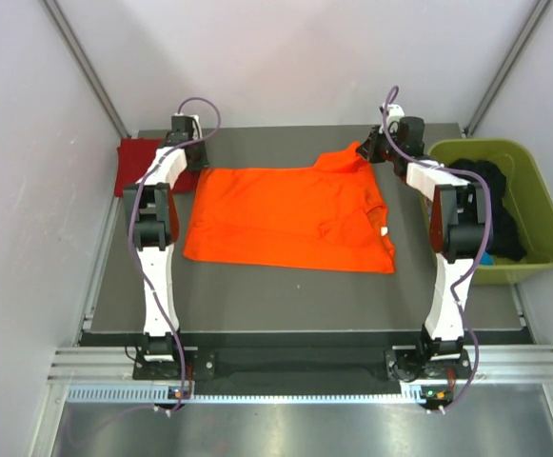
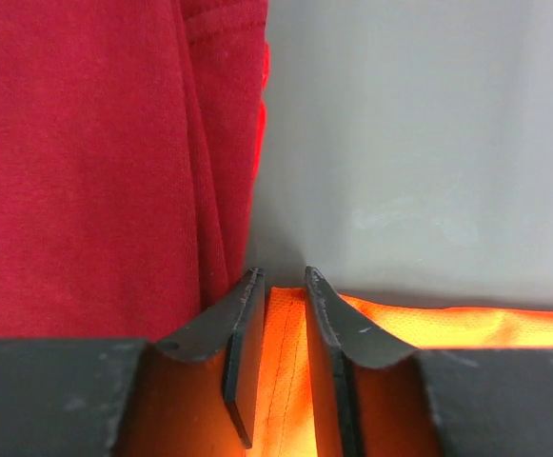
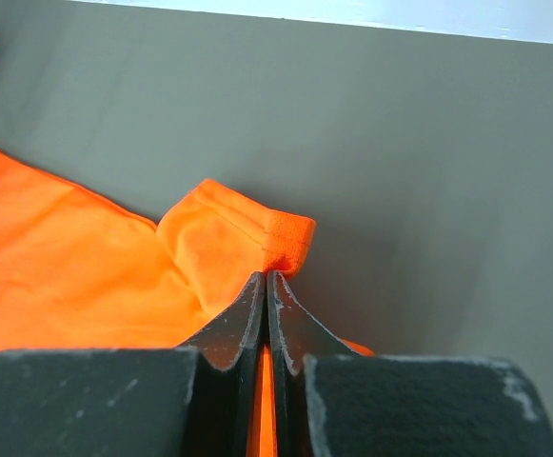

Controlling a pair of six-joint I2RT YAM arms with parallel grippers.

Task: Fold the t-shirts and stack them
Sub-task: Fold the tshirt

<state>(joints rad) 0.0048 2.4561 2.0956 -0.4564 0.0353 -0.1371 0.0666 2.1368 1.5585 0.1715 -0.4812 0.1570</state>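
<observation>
Layout: orange t-shirt [image 1: 286, 219] flat on table [image 1: 305, 295], long axis left-right. At far-right corner, right gripper [image 3: 266, 278] clenched on its cloth; at far-left edge, left gripper [image 2: 283, 276] jaws narrowly parted astride fabric, not pinching. Just left, dark red t-shirt [image 1: 128, 167] neatly folded. Fold likely pulls far edge nearward.

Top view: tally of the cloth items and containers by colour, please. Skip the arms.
orange shirt: 1
red shirt: 1
green tub: 1
black cloth pile in the tub: 1 (can't tell how many pieces are in it)
blue cloth in the tub: 1
Total: 5
</observation>
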